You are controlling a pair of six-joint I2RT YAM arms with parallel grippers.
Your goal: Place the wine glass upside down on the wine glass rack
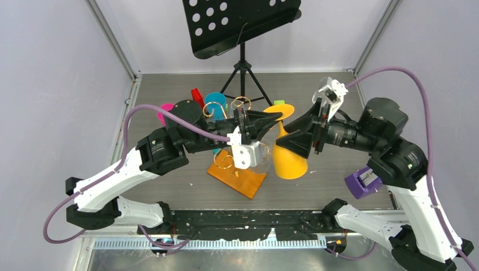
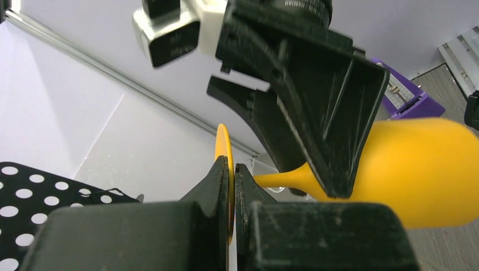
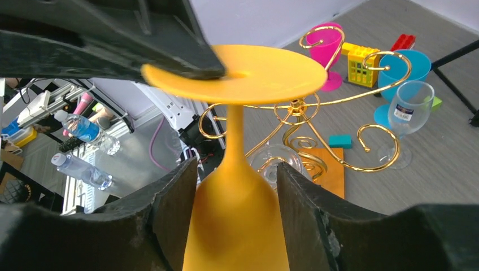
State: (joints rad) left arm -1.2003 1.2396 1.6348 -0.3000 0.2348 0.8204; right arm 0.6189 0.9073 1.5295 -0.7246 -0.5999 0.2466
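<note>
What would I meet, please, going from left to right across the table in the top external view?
pink glass → wine glass rack → wine glass → purple object

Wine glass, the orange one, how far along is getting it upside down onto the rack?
Done: the wine glass is already turned foot-up. In hand: the left gripper pinches its foot, while the right gripper straddles the stem below; I cannot tell whether it grips. Left: hang the glass on a gold loop of the wine glass rack, then release.
</note>
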